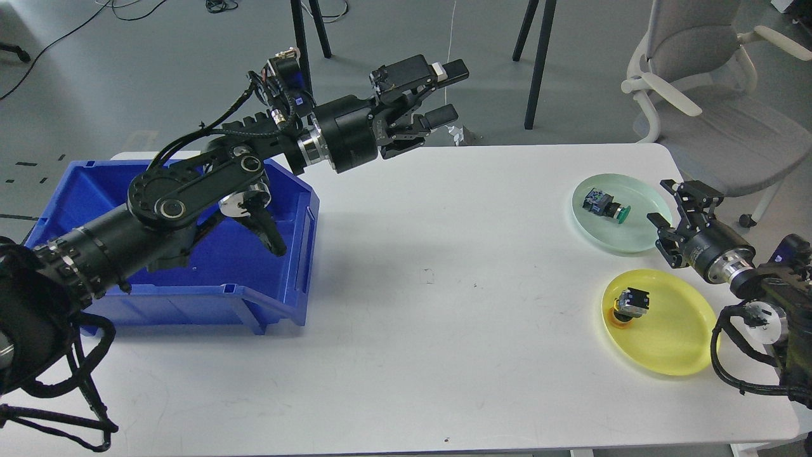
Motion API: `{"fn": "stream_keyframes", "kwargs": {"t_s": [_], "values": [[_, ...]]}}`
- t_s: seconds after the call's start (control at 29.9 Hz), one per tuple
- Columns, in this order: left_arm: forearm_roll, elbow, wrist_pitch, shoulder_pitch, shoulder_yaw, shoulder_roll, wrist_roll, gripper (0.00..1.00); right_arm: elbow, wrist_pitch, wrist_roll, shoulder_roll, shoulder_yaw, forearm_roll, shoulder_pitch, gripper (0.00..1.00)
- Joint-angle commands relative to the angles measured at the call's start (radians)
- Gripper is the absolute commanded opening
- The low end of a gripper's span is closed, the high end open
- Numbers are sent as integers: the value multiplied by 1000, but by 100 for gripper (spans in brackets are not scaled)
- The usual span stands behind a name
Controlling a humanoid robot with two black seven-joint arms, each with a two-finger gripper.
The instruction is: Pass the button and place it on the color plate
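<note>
A green-capped button (605, 206) lies on its side in the pale green plate (641, 235) at the table's far right. A yellow-capped button (629, 304) lies in the yellow plate (679, 343) just in front of it. My right gripper (667, 202) is open and empty at the green plate's right rim, apart from the green button. My left gripper (447, 92) is open and empty, held high over the table's back edge, right of the blue bin (209, 295).
The blue bin stands at the table's left with my left arm passing over it. A grey office chair (704, 95) stands behind the table's right corner. Black stand legs (539, 63) are beyond the back edge.
</note>
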Motion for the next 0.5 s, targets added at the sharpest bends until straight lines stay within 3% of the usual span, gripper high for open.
{"fn": "stream_keyframes", "kwargs": {"t_s": [0.0, 0.07, 0.17, 0.23, 0.47], "values": [[-9, 0, 0, 0, 0, 0, 0, 89, 24, 0, 0, 2, 48, 41, 9, 83], [-29, 0, 0, 3, -1, 0, 0, 90, 72, 0, 0, -1, 97, 72, 10, 91], [-96, 8, 0, 12, -1, 23, 0, 92, 209, 0, 0, -17, 175, 80, 15, 93], [-148, 46, 0, 12, -17, 61, 0, 92, 313, 0, 0, -31, 241, 80, 18, 99], [-193, 118, 0, 47, -64, 276, 0, 93, 707, 0, 0, -52, 454, 78, 21, 99]]}}
